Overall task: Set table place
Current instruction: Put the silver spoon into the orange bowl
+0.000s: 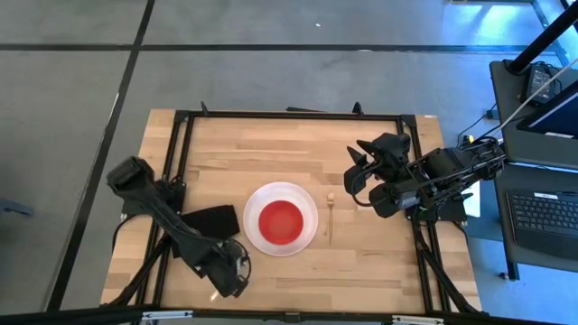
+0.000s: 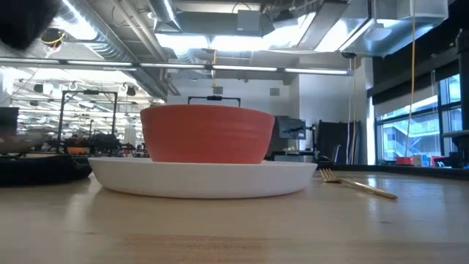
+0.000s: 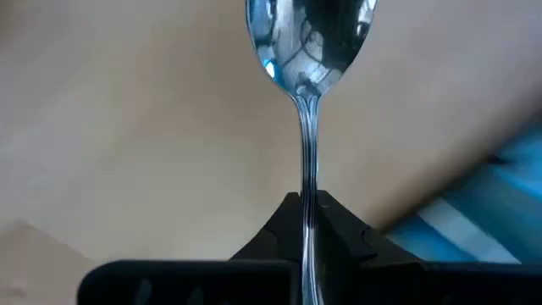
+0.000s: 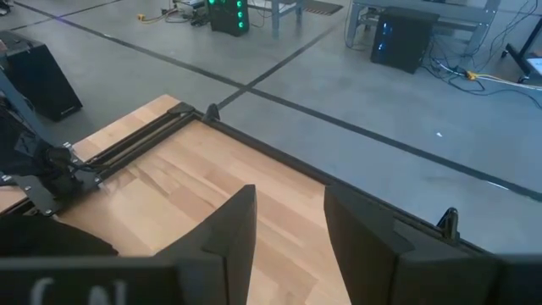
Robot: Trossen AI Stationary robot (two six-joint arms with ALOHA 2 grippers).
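A round white plate [image 1: 307,236] lies at the table's middle with a red bowl [image 1: 280,219] standing in it; both also show in the low view, the plate [image 2: 204,178] and the bowl [image 2: 207,134]. A slim fork [image 1: 331,217] lies on the wood just right of the plate, and also shows in the low view [image 2: 359,185]. My left gripper [image 1: 230,275] is near the table's near edge, left of the plate, shut on a silver spoon [image 3: 309,51]. My right gripper [image 1: 357,173] is open and empty, right of the fork and farther back. My left gripper pinches the spoon's thin handle [image 3: 308,191] between its two fingertips [image 3: 279,222]. The handle runs along the fingers. The spoon's bowl [image 3: 310,38] sticks out well beyond the fingertips, over the wooden tabletop. Whether the spoon touches the table, I cannot tell.
A black folded cloth [image 1: 212,219] lies on the table just left of the plate, under my left arm. A black metal frame [image 1: 289,115] edges the tabletop. Bare wood lies right of the fork and along the near edge [image 1: 361,271].
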